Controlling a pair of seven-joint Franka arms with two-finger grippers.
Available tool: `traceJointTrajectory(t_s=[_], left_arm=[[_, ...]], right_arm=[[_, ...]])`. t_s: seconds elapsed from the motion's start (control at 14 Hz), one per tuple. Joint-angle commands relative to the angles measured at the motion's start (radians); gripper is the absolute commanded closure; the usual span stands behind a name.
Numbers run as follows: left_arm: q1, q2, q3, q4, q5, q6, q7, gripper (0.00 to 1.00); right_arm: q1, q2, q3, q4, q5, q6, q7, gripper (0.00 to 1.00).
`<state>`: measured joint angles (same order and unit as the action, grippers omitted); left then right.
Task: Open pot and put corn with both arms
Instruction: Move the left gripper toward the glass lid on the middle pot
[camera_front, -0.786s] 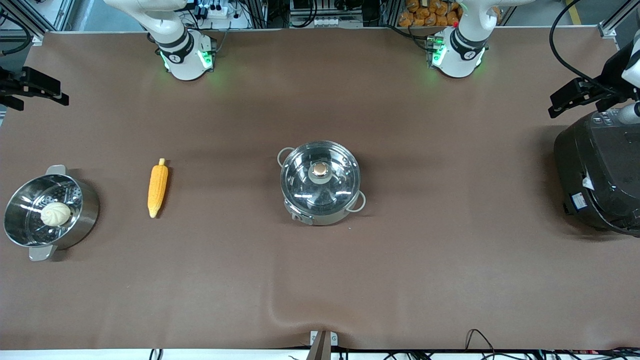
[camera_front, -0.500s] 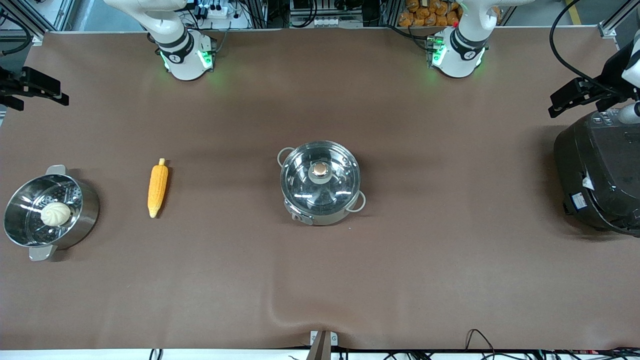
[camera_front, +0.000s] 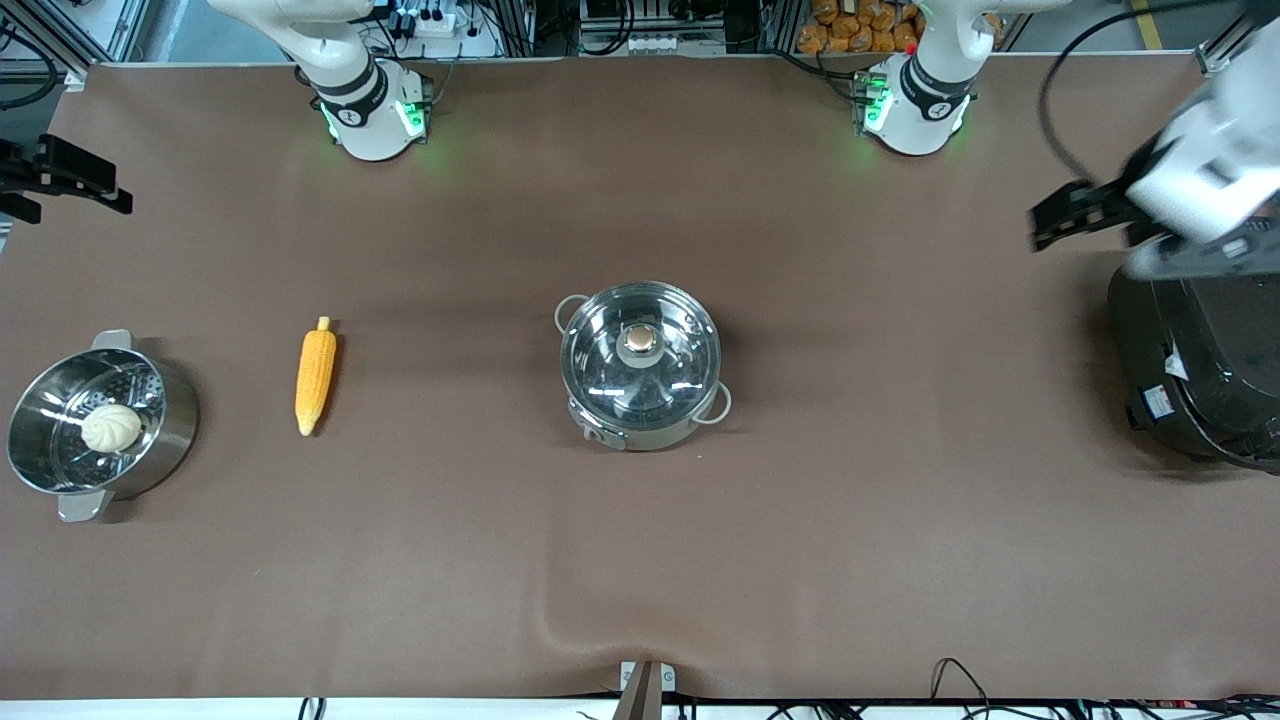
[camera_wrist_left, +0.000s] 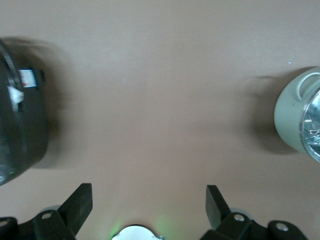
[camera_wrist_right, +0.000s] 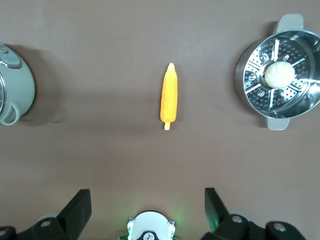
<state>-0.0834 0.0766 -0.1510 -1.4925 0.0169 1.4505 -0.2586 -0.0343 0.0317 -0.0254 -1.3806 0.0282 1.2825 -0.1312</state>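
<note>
The steel pot (camera_front: 600, 415) with wire loop handles stands mid-table, its glass lid (camera_front: 675, 345) with copper knob (camera_front: 638, 341) on it. Its edge shows in the left wrist view (camera_wrist_left: 292, 117) and the right wrist view (camera_wrist_right: 17, 92). The corn (camera_front: 315, 375) lies on the table toward the right arm's end, also in the right wrist view (camera_wrist_right: 169, 96). My left gripper (camera_front: 1075, 215) hangs high beside the black cooker, open and empty (camera_wrist_left: 149, 205). My right gripper (camera_front: 60, 178) hangs high at the right arm's end of the table, open and empty (camera_wrist_right: 148, 207).
A steel steamer pot (camera_front: 175, 420) with flat tab handles holds a pale bun (camera_front: 111, 427) at the right arm's end, beside the corn. The big black cooker (camera_front: 1200, 370) stands at the left arm's end. Brown cloth covers the table.
My left arm's hand has shifted only a little and is still by the black cooker. The right gripper has barely shifted. Pot, lid and corn have not moved.
</note>
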Motion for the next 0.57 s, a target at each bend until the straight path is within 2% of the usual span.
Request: traceJointTrajectory(t_s=[0.0, 0.21, 0.43, 0.5], left_arm=[[-0.134, 0.104, -0.021, 0.050, 0.017, 0.045, -0.220, 0.00], [-0.315, 0.244, -0.019, 0.133, 0.018, 0.140, -0.596, 0.00], [-0.462, 0.380, -0.010, 0.207, 0.020, 0.252, -0.839, 0.00], [-0.511, 0.420, -0.009, 0.215, 0.020, 0.305, -0.907, 0.00]], right_arm=[[-0.007, -0.010, 0.004, 0.009, -0.019, 0.052, -0.015, 0.00], [-0.010, -0.009, 0.002, -0.008, -0.019, 0.075, -0.013, 0.00], [-0.013, -0.007, 0.004, -0.158, -0.013, 0.219, -0.009, 0.00], [-0.001, -0.015, 0.005, -0.231, -0.013, 0.306, 0.020, 0.00]])
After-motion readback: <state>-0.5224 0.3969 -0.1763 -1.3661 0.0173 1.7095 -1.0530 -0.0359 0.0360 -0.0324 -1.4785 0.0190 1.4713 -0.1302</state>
